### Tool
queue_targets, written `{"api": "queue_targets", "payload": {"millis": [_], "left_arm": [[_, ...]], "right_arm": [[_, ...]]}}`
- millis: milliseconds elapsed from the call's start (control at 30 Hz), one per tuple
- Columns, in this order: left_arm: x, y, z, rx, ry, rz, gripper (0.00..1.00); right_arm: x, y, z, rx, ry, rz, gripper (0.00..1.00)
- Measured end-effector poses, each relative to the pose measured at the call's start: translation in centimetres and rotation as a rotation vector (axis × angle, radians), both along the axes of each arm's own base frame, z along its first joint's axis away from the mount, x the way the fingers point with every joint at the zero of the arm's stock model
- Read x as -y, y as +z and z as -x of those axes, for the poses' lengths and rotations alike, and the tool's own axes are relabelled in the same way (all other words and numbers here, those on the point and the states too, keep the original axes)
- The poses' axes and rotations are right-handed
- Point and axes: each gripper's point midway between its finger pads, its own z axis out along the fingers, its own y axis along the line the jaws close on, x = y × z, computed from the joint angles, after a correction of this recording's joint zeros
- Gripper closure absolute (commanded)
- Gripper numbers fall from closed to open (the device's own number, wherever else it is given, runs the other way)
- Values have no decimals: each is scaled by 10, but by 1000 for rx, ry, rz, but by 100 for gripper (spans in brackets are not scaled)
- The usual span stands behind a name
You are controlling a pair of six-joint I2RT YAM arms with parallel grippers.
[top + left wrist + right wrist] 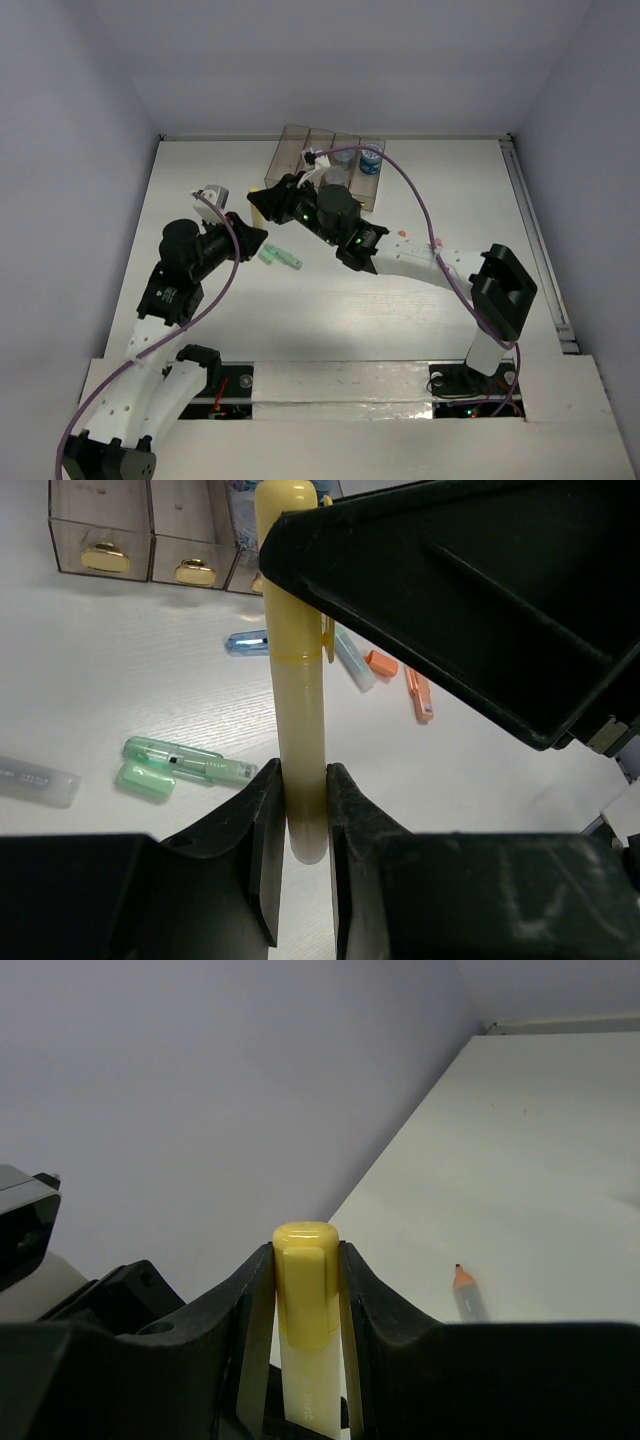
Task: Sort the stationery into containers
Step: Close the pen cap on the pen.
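Note:
A yellow marker [300, 680] hangs above the table, held at both ends. My left gripper [303, 775] is shut on its pale lower end. My right gripper [305, 1250] is shut on its yellow cap [305, 1280]. In the top view the two grippers meet tip to tip, left [255, 238] and right [262, 203], in front of the containers [325, 165]. The containers' gold-handled ends [130, 530] show in the left wrist view. On the table lie a green marker [190, 763] with its loose green cap [145, 780], a blue marker [248, 642] and orange pieces [418, 693].
A clear grey stick [35, 780] lies at the left. An orange-tipped stick [467, 1295] lies on the table right of my right gripper. Blue rolls [370, 160] sit in the rightmost bin. Small orange and pink bits [400, 233] lie by my right arm.

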Motion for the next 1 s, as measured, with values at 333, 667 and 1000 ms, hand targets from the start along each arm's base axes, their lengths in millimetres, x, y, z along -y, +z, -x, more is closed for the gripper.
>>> {"api": "queue_targets", "payload": {"millis": [333,667,1000], "left_arm": [[0,4,6,8,-15,11,100],[6,-8,19,-54,-71,8,100],[7,-33,33,-162,-99,-7,100]], "right_arm": [[0,5,11,27,63,-28,100],[10,-15,22,-12,91,-32,100],[16,-48,32,-75,114,-25,100]]}}
